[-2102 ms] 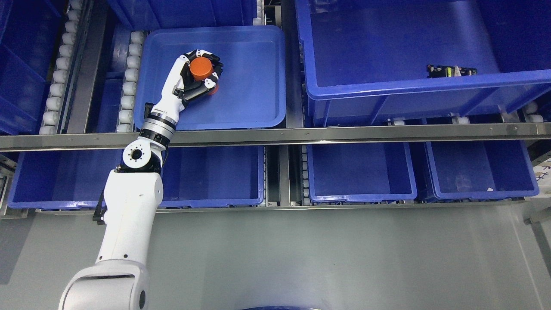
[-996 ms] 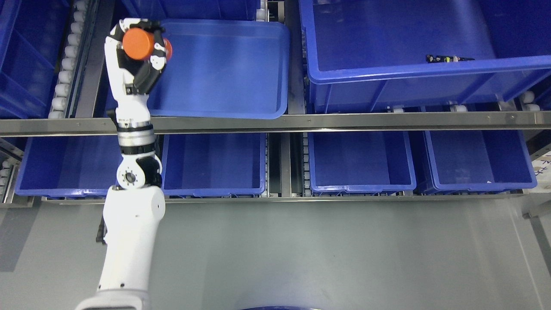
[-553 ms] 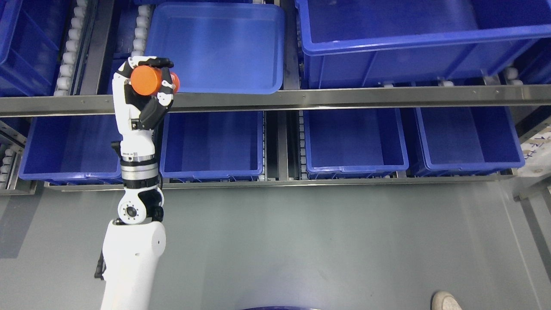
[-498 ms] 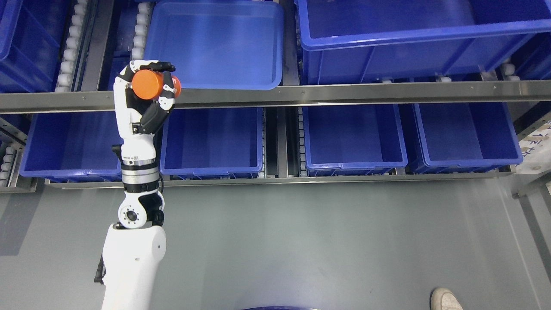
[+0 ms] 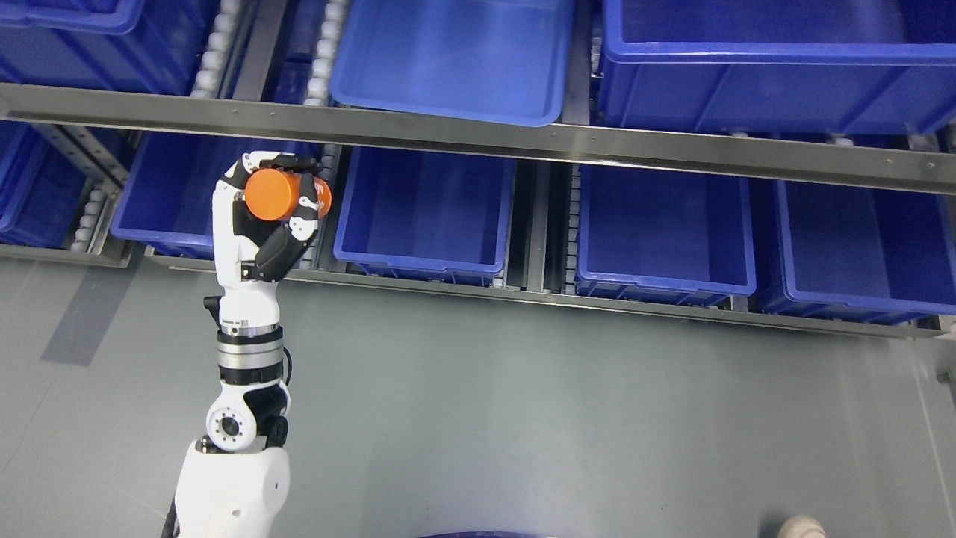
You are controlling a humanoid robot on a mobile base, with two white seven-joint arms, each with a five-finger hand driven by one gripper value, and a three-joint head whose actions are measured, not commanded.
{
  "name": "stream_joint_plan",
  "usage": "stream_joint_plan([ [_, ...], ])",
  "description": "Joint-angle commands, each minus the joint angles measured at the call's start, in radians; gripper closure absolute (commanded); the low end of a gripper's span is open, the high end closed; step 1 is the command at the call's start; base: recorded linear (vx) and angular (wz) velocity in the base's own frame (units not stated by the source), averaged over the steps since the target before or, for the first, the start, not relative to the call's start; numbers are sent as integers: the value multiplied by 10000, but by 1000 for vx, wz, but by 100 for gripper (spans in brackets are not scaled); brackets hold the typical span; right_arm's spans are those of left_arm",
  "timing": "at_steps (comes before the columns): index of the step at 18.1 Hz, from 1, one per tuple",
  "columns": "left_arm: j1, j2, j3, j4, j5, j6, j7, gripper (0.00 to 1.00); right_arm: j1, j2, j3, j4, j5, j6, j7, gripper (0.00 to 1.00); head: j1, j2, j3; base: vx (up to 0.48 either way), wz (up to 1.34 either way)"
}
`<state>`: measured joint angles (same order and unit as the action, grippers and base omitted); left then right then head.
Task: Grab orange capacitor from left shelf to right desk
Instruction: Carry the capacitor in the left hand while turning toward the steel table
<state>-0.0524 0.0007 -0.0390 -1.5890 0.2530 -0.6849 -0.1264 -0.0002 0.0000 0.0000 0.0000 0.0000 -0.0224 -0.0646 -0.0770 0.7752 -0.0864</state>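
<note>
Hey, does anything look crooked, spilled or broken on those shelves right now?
Nothing stands out. The blue bins sit squarely in their rows, none spilled or cracked. The left robot hand holds the orange capacitor in front of the lower shelf.

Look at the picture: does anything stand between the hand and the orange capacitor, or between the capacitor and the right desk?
Nothing stands between them: the left hand already grips the orange capacitor, clear of the shelf rail. The right desk is out of view, so that path cannot be judged.
</note>
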Motion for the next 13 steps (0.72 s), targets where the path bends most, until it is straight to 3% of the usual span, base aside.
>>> stream_joint_plan([
  [1, 432, 167, -621, -1244, 16, -8, -10, 97, 232, -175, -108, -174, 61, -21, 1, 0, 0, 0, 0, -53, 225],
  [6, 432, 167, -1127, -1290, 16, -8, -10, 97, 232, -175, -108, -174, 61, -6, 1, 0, 0, 0, 0, -36, 121],
  [13, 432, 167, -1665, -1290, 16, -23, -10, 97, 232, -175, -108, -174, 61, -6, 1, 0, 0, 0, 0, -13, -539],
])
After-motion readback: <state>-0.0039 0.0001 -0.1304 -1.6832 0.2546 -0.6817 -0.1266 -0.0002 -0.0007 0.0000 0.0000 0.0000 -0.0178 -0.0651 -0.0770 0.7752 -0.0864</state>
